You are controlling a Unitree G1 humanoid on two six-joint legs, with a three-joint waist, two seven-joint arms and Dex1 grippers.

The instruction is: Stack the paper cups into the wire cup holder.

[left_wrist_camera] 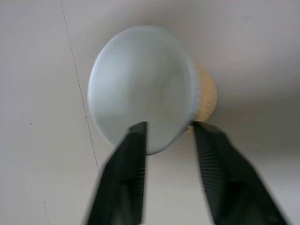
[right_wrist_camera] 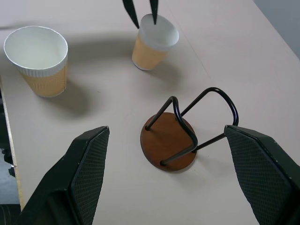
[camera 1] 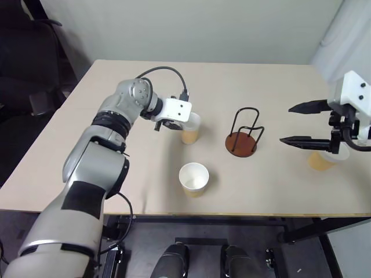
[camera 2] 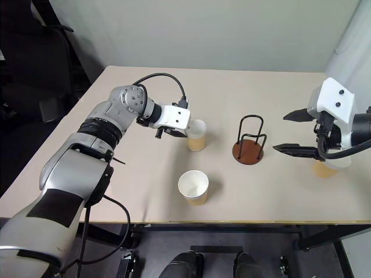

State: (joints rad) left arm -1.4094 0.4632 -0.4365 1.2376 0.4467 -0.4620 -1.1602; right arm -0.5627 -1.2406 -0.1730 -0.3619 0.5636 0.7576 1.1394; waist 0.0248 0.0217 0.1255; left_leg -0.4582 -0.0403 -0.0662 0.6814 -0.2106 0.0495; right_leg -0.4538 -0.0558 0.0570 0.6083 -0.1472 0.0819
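The left gripper point(left_wrist_camera: 168, 136) is narrowed over the rim wall of the tapered white-and-tan paper cup point(left_wrist_camera: 145, 84), one finger inside, one outside. Confirm firm pinch before lifting; the empty black wire cup holder on its reddish-brown disc point(right_wrist_camera: 174, 136) lies on the table ahead of the right gripper's point(right_wrist_camera: 176, 183) part-open, empty jaws.

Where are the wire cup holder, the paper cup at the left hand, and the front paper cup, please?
wire cup holder point(right_wrist_camera: 168, 149): right wrist view, bare base.
paper cup at the left hand point(camera 2: 196, 141): right eye view, tan side.
front paper cup point(camera 1: 193, 175): left eye view, white inside.

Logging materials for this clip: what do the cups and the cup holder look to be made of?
The paper cups: apparently paper, matte white inside, with a ribbed tan-orange lower band like a corrugated sleeve. The wire cup holder: thin black loops, likely coated metal wire, on a smooth reddish-brown disc, perhaps wood or plastic.
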